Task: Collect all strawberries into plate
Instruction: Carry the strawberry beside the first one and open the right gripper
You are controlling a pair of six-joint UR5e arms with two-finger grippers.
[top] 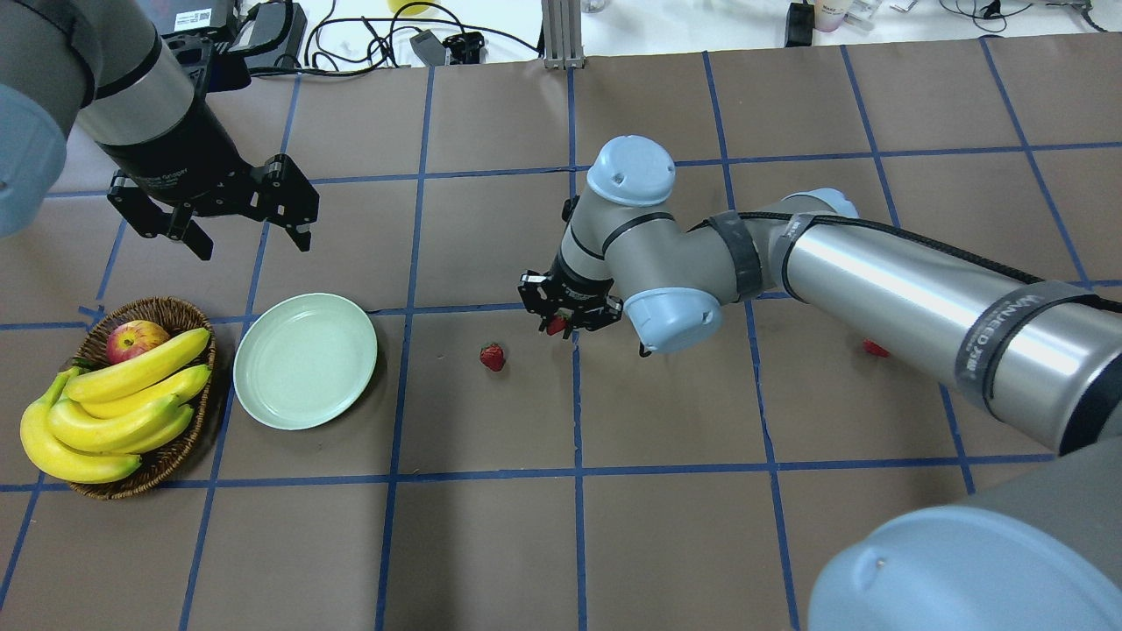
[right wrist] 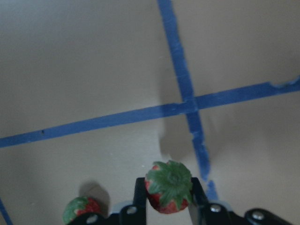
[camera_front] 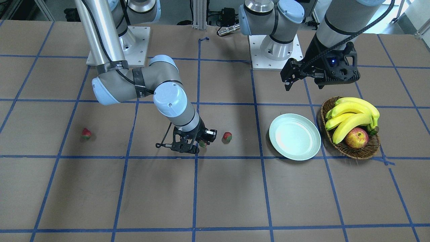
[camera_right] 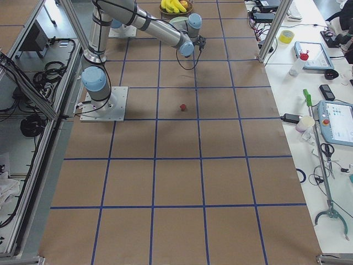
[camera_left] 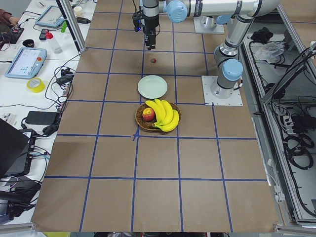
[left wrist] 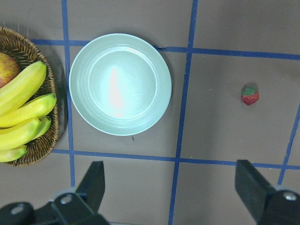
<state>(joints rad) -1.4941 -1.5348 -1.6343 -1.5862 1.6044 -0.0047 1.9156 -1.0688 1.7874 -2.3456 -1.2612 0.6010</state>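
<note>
right jaws pinch one strawberry (right wrist: 168, 192), well apart from the plate (top: 305, 360); left jaws hang wide open near the plate. the small berry could slip out mid-carry, or clip the neighbour (top: 492, 356) lying between it and the plate.

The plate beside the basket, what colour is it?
The round shallow plate is plain pale mint green, seen best in the left wrist view.

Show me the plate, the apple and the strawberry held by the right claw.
plate (top: 305, 361): overhead view, its bare middle.
apple (camera_front: 356, 138): front-facing view, its red side.
held strawberry (right wrist: 168, 186): right wrist view, its green top.
</note>
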